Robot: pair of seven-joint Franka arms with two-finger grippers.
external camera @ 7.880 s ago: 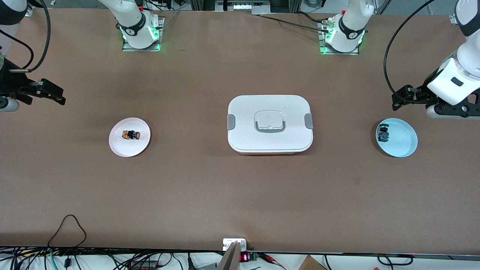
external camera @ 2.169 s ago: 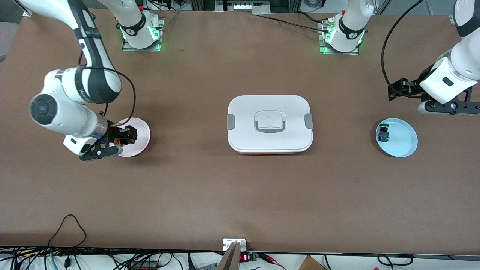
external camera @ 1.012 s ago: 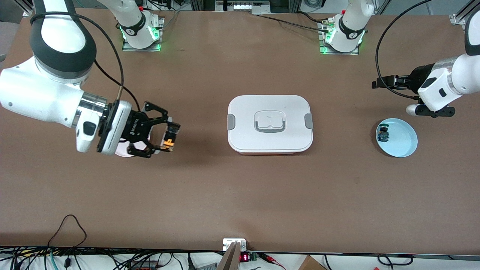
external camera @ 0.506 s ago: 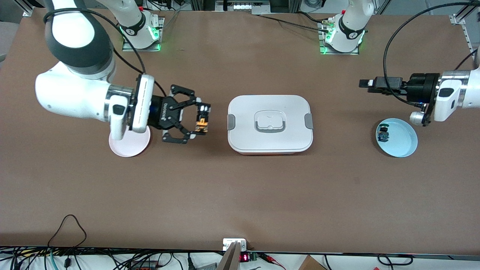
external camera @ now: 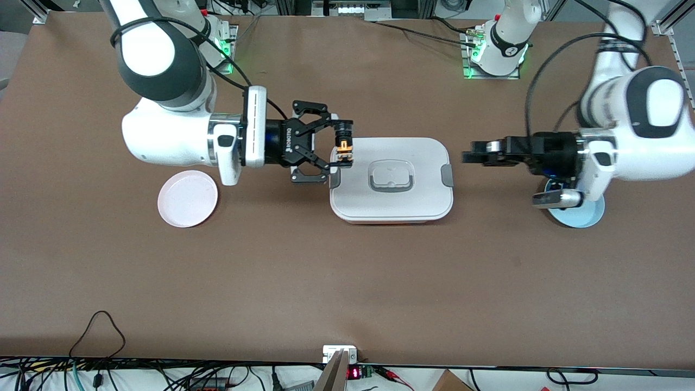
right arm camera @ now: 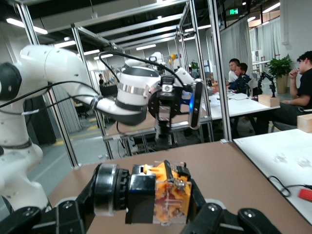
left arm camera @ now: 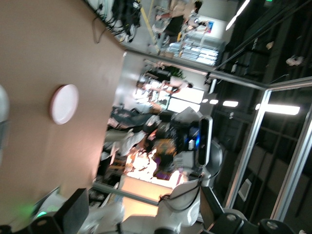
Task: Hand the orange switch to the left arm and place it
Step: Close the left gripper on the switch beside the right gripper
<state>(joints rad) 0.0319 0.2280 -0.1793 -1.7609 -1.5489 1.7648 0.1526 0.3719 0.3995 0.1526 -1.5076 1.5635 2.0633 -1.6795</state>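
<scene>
My right gripper (external camera: 343, 147) is shut on the orange switch (external camera: 342, 149) and holds it level in the air over the edge of the white box (external camera: 391, 203) at the right arm's end. In the right wrist view the switch (right arm camera: 168, 195) sits lengthwise between the fingers (right arm camera: 73, 212), black cap at one finger, orange body at the other. My left gripper (external camera: 469, 158) is open and empty. It is level in the air just off the box's edge at the left arm's end and points at the right gripper. The left wrist view shows its fingers (left arm camera: 73, 214) wide apart.
An empty pink plate (external camera: 187, 198) lies at the right arm's end and also shows in the left wrist view (left arm camera: 65, 103). A light blue plate (external camera: 589, 218) lies mostly hidden under the left arm's wrist. The box has grey side clips (external camera: 446, 175) and a recessed handle (external camera: 390, 176).
My right gripper lifted the switch off the pink plate and carried it to over the box's edge. My left arm swung in from near the blue plate toward the box.
</scene>
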